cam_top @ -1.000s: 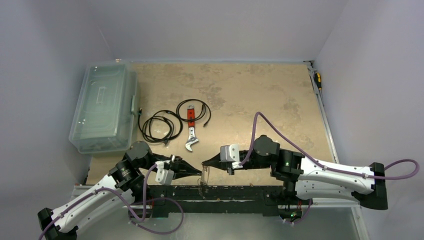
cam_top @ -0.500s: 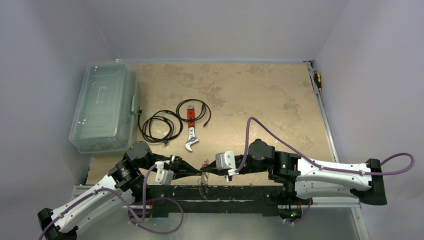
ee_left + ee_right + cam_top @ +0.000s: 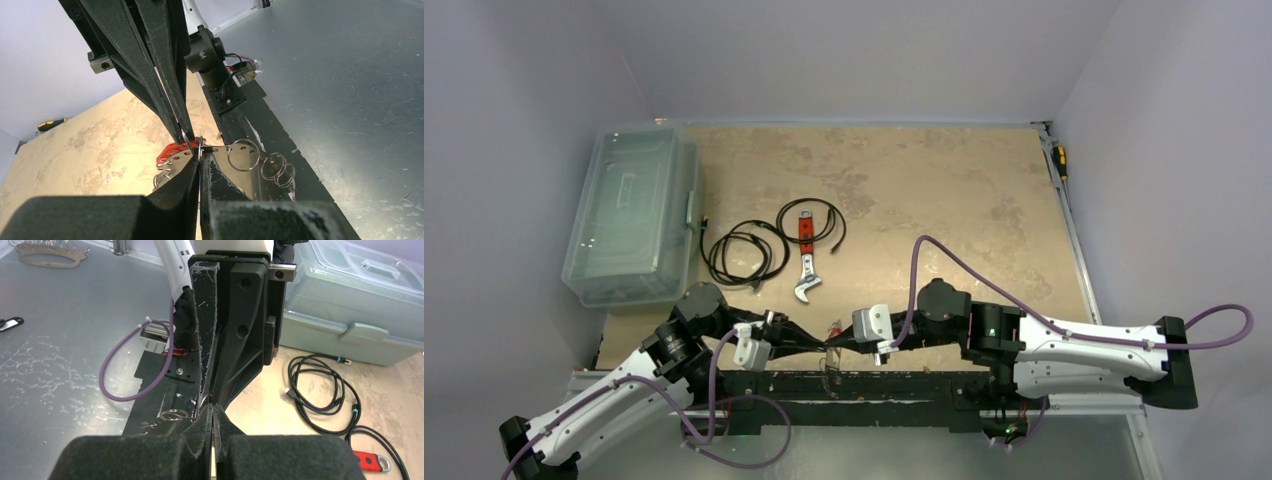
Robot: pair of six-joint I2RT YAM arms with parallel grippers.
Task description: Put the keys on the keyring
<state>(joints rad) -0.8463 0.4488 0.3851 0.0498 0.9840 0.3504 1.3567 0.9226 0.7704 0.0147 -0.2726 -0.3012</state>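
My left gripper [image 3: 820, 346] and right gripper [image 3: 842, 345] meet tip to tip, both closed, at the near edge of the table [image 3: 924, 190]; a wrench [image 3: 805, 262] and coiled black cables [image 3: 744, 255] lie beyond.

Pale lilac walls [image 3: 854, 50] stand around a beige mottled table top [image 3: 924, 190]; beside it lies a scratched grey metal sheet [image 3: 350, 75].

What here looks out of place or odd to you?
A yellow-handled screwdriver lies along the table's far right edge, by the wall, well apart from the other items. It looks stray rather than set down on purpose. Nothing looks spilled or broken.
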